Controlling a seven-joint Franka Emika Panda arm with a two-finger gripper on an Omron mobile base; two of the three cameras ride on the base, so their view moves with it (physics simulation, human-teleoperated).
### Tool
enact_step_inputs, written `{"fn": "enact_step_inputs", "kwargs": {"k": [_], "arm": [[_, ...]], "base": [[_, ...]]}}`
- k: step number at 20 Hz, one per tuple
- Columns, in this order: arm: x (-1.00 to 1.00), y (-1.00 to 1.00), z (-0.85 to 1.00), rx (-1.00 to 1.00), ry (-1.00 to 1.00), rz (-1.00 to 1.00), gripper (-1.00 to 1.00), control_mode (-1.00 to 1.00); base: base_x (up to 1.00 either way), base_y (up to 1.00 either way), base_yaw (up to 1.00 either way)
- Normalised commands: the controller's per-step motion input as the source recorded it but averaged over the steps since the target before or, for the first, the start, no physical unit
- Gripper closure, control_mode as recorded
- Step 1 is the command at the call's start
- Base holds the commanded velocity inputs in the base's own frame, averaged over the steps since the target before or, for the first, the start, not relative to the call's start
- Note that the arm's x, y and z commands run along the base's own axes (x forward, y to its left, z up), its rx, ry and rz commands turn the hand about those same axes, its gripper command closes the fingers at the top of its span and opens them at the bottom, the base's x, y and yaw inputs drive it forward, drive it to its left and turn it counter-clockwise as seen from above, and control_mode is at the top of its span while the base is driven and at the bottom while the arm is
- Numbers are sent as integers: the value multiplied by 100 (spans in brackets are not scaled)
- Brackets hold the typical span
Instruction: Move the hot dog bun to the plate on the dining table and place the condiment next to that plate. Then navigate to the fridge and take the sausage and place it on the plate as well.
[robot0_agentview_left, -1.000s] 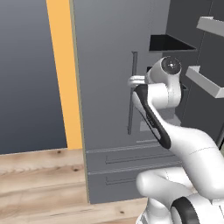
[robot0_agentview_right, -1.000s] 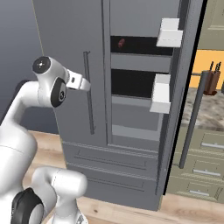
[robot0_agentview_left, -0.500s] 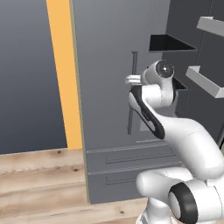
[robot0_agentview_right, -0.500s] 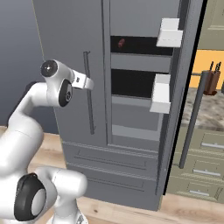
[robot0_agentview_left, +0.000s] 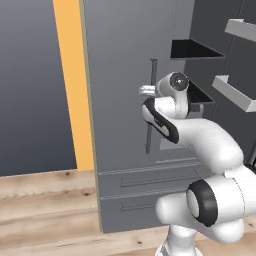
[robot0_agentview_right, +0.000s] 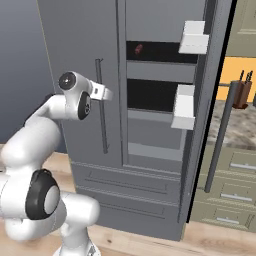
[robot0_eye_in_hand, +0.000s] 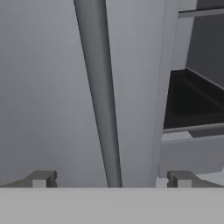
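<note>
- Gripper (robot0_eye_in_hand: 109, 179): jaws fully apart, nothing held; tips straddle the left door handle (robot0_eye_in_hand: 99, 96) w/o contact.
- Handle: rigid vertical bar, prob. smooth and slippery. Best hold approx. mid-length, pads square across it.
- Fridge (robot0_agentview_right: 90, 40): left door shut, right door (robot0_agentview_right: 210, 100) swung open; a shut door will likely resist at the seal.
- Sausage (robot0_agentview_right: 138, 48): small reddish item on top shelf, left end, far back. Looks light, soft, round; grip across middle.

The fridge (robot0_agentview_left: 125, 75) door looks like matt grey metal, its handle (robot0_eye_in_hand: 101, 109) smooth and dull. The floor (robot0_agentview_left: 45, 200) is knotty, pale wood. The robot arm (robot0_agentview_left: 200, 140) seems glossy white plastic.
</note>
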Motion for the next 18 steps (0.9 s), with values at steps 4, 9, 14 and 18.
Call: {"fn": "enact_step_inputs", "kwargs": {"k": [4, 9, 14, 18], "arm": [[57, 0, 0, 0, 0, 0, -100, -100], [51, 0, -3, 0, 0, 0, -100, -100], [57, 0, -7, 0, 0, 0, -100, -100], [63, 1, -17, 0, 0, 0, -100, -100]], "base": [[0, 0, 0], [0, 0, 0], [0, 0, 0], [0, 0, 0]]}}
